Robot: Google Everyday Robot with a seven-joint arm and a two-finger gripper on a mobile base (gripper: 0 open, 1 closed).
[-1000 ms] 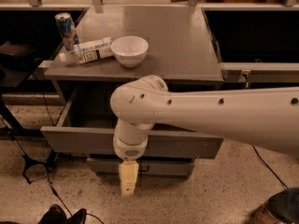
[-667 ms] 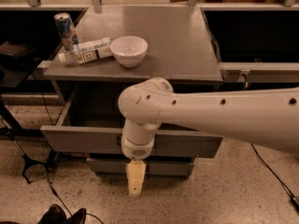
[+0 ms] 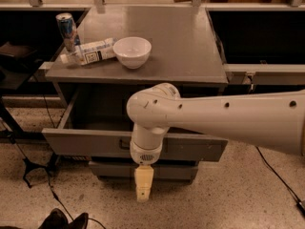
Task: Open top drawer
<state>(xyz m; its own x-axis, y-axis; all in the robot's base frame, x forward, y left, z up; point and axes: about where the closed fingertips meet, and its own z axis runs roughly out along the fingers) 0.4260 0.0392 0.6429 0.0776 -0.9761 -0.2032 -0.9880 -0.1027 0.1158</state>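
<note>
Wide grey metal top drawer (image 3: 81, 143) pulled out beneath grey worktop (image 3: 190, 56). Pale claw (image 3: 144, 187) hangs below drawer front, centre, pointing down; spread: cannot tell. Risk: careless arm retreat bumps drawer front, pushes it shut.

Robotics lab or workshop, by the look of it: a grey metal cabinet (image 3: 162, 56) stands on a speckled terrazzo floor (image 3: 238, 199), a loose cable (image 3: 278, 174) trailing at lower right. The robot's gripper (image 3: 144, 189) hangs at lower centre, in front of the cabinet.
</note>
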